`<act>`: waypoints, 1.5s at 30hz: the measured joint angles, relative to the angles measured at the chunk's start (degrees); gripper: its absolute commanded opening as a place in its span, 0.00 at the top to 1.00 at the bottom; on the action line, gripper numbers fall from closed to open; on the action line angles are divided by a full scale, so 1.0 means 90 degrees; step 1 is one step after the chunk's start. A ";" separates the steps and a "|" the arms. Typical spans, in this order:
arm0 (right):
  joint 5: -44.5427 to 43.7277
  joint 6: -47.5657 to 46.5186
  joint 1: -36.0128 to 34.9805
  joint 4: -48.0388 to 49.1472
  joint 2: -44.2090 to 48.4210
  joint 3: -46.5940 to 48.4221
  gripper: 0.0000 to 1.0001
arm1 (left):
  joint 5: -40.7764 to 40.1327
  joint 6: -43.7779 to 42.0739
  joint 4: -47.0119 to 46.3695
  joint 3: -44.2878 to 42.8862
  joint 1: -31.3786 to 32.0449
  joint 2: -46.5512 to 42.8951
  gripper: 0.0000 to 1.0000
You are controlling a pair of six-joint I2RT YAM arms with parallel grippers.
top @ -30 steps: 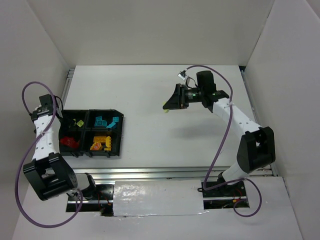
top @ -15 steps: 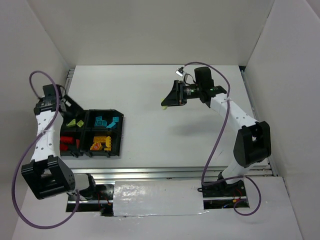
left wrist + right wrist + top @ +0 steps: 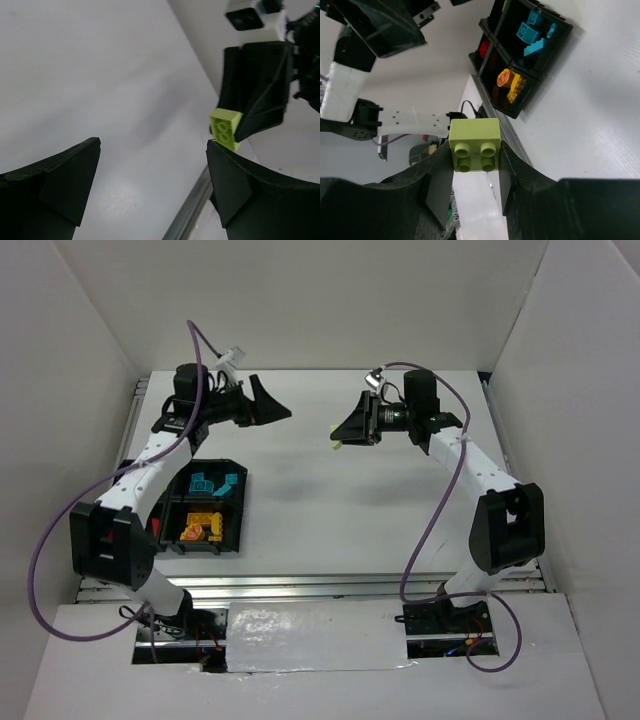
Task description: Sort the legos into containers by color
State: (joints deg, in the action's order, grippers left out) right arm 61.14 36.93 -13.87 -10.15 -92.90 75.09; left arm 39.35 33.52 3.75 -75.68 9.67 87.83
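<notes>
Checking in from the remote seat: my right gripper (image 3: 337, 437) is clamped on a lime brick (image 3: 475, 145). It's pinched between both fingers with the studs facing the wrist cam, and it's held up in the air over the far middle of the table (image 3: 330, 510). My left gripper (image 3: 272, 405) has its jaws spread wide with nothing in them. It's also up in the air and pointed at the right one, close but not touching. The tray (image 3: 240, 515) sits well off to the near left. It has cyan bricks (image 3: 210, 483) in the far right compartment and orange bricks (image 3: 198, 530) in the near right one. There's a red brick (image 3: 484, 48) in a compartment next to the orange. The left arm hides most of the other two compartments from above.
</notes>
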 measured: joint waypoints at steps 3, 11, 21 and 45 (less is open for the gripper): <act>0.0129 0.0250 -0.0002 0.0206 0.0061 -0.0049 1.00 | 0.0743 0.0163 -0.0736 -0.0104 0.0316 0.0369 0.01; 0.0294 0.0828 0.0027 0.0170 0.0080 0.0114 1.00 | 0.0678 -0.1396 0.0034 -0.1173 0.1600 0.0459 0.00; 0.0704 0.1928 0.0202 0.0413 -0.0029 0.0238 1.00 | -0.0690 -0.3419 0.1571 -0.2091 0.2436 0.0590 0.01; 0.1518 0.3434 0.0119 0.2317 0.0097 -0.0464 1.00 | -0.1717 -0.4201 0.2426 -0.2494 0.3021 0.0869 0.25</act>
State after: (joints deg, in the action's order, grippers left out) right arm 74.81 67.83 -12.80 10.70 -92.03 70.91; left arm 23.90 -4.29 25.58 -98.13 36.86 95.66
